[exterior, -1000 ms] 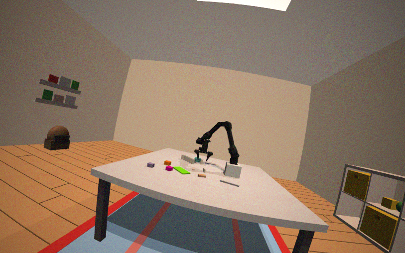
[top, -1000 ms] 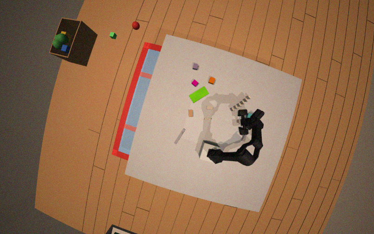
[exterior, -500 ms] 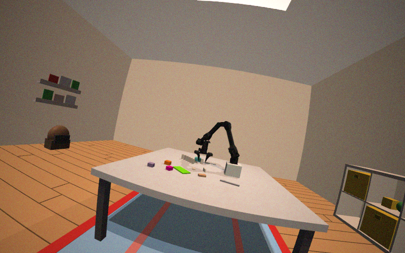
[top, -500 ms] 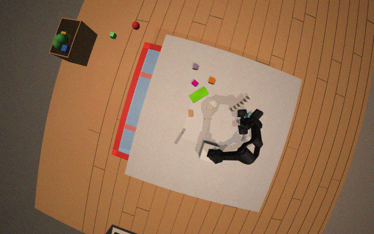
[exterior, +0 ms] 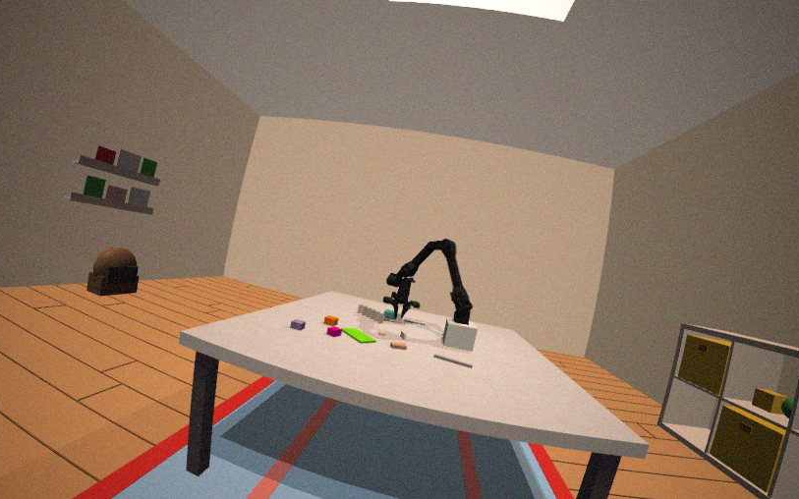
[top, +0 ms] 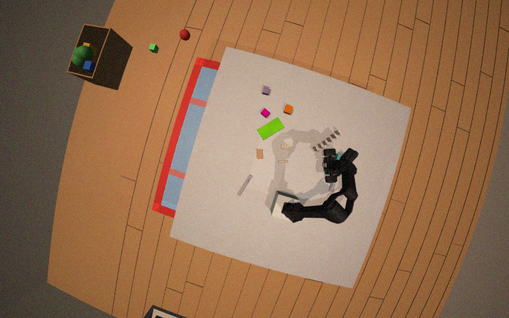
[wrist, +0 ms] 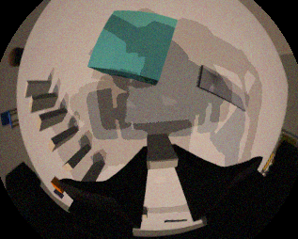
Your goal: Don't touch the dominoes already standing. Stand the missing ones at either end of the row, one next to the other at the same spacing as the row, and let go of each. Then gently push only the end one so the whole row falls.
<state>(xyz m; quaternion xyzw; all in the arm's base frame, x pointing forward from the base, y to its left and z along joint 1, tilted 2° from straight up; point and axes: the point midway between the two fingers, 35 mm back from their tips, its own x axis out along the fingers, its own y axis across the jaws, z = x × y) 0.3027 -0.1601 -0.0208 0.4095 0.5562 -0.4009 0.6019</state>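
Note:
A row of several grey dominoes with tan edges stands evenly spaced, to the left in the wrist view. My gripper points down near the row's near end, low over the table. Its fingers are shut on a grey domino, one finger at each side; its pale end faces the wrist camera. The top and exterior views do not show this domino clearly. Two small beige pieces lie nearer the table's middle, one flat piece and one narrow piece; I cannot tell whether they are dominoes.
A teal block is close beside the gripper. A grey panel is on its other side. Farther off are a lime slab, an orange block, a magenta block, a purple block and a grey strip.

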